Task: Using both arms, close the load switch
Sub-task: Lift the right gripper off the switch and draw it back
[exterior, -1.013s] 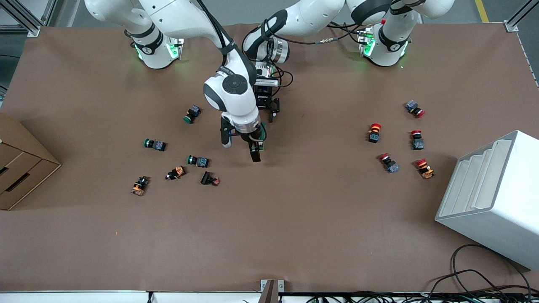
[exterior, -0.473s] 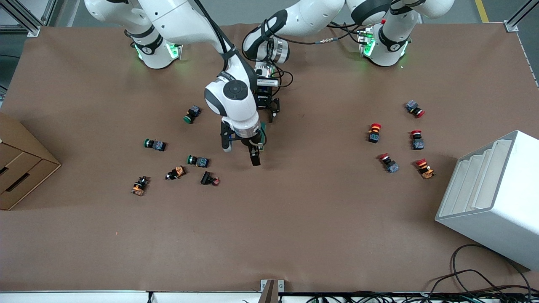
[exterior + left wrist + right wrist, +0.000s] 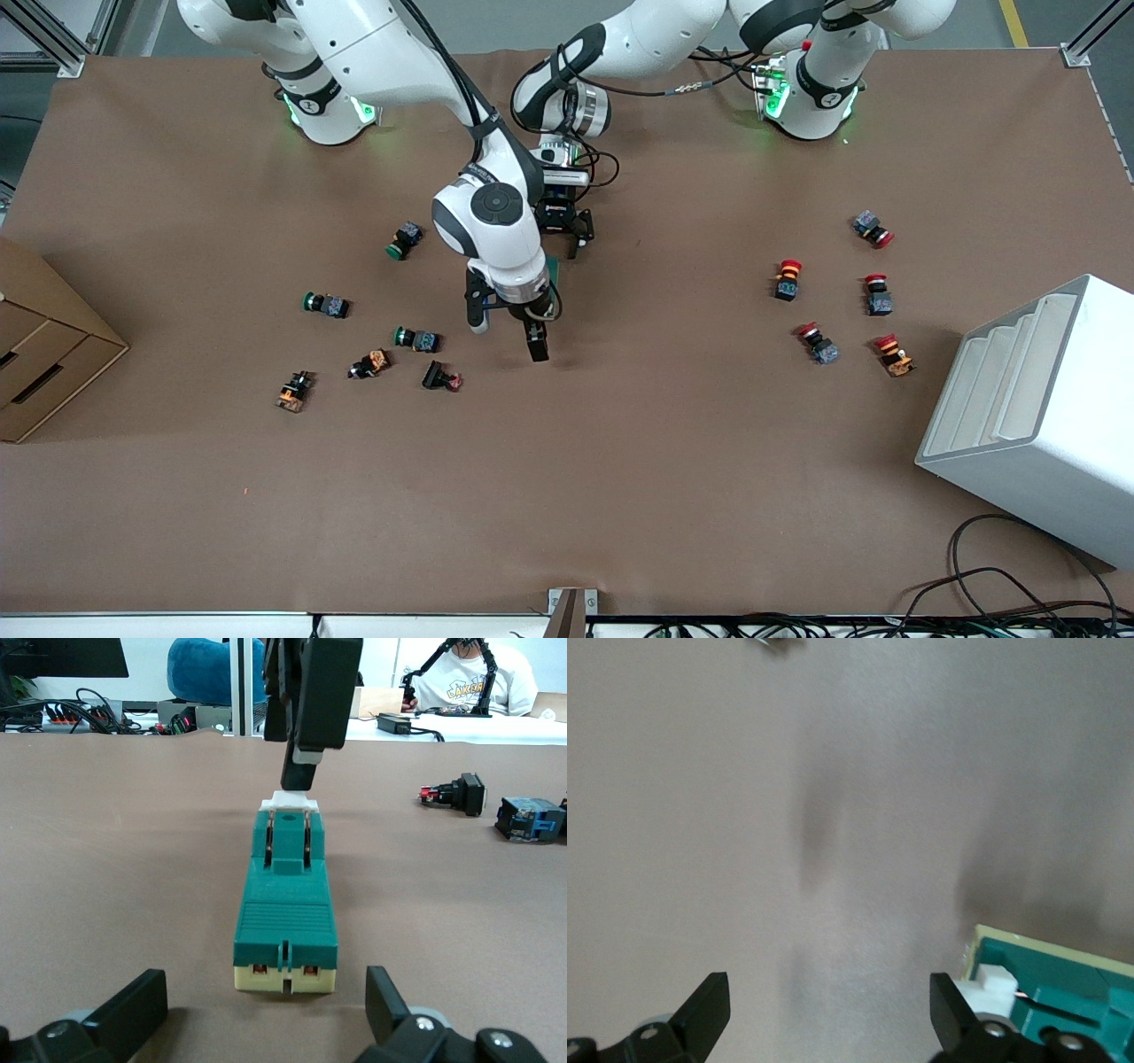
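A brown table (image 3: 620,461) lay scattered with push buttons (image 3: 416,338). Near its middle lay the load switch (image 3: 285,904), flat on the surface. The left gripper (image 3: 266,1014), fingers spread, flanked one end; the right gripper (image 3: 828,1014), also spread, hovered over the white-handled end.

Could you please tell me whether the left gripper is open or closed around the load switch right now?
Open. In the left wrist view the left gripper's fingers stand apart on either side of the load switch, touching neither side.
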Tool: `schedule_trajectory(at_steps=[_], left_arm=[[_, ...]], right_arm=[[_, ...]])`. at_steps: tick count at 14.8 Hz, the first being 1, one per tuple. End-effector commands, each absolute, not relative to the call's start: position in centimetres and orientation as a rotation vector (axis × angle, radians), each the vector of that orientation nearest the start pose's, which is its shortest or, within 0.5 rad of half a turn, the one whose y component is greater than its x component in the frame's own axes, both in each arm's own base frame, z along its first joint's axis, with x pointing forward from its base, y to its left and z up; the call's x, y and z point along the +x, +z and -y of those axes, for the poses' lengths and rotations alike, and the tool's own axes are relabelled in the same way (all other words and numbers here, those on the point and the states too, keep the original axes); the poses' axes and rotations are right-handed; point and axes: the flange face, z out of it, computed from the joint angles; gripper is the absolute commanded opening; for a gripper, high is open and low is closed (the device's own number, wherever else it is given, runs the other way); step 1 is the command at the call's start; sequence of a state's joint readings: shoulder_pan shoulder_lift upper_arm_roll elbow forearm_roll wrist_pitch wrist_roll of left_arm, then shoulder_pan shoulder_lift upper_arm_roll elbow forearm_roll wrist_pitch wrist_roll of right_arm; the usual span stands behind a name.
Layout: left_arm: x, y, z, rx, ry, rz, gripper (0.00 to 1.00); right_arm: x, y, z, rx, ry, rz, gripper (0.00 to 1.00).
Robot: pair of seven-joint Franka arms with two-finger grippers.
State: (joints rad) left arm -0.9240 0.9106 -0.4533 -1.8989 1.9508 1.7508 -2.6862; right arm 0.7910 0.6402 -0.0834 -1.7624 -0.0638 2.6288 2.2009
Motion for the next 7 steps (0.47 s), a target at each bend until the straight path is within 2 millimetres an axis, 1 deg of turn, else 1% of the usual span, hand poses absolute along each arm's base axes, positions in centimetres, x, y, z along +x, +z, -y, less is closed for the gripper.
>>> schedule_trajectory(at_steps=[1,2,3,4,6,7], left_arm=[[19.4,4.8,54.8,-2.654,-1.829,-0.009,1.0],[19.4,4.9,54.8,-2.654,-1.826,-0.003,1.0],[19.4,4.9,54.8,-2.65,-1.817,0.003,1.0],[19.3,5.1,54.9,-2.649,-1.807,0.007,1.0],[19.2,5.7,55.1,-2.662,-1.786,0.036,1.0],[19.3,6.3,55.7,-2.665,-1.775,0.05,1.0]], right_arm=[[55.1,24.7,-43.3,-2.317,-0.191,-1.893,1.0],[56.0,25.5,-42.4,-2.377,-0.183,-1.883,1.0],[56.9,27.3,-41.3,-2.433,-0.183,-1.843,1.0],[57.6,28.5,-39.9,-2.501,-0.184,-1.781,1.0],[58.4,30.1,-37.1,-2.707,-0.153,-1.59,1.0],[58.8,30.9,-35.4,-2.814,-0.121,-1.483,1.0]])
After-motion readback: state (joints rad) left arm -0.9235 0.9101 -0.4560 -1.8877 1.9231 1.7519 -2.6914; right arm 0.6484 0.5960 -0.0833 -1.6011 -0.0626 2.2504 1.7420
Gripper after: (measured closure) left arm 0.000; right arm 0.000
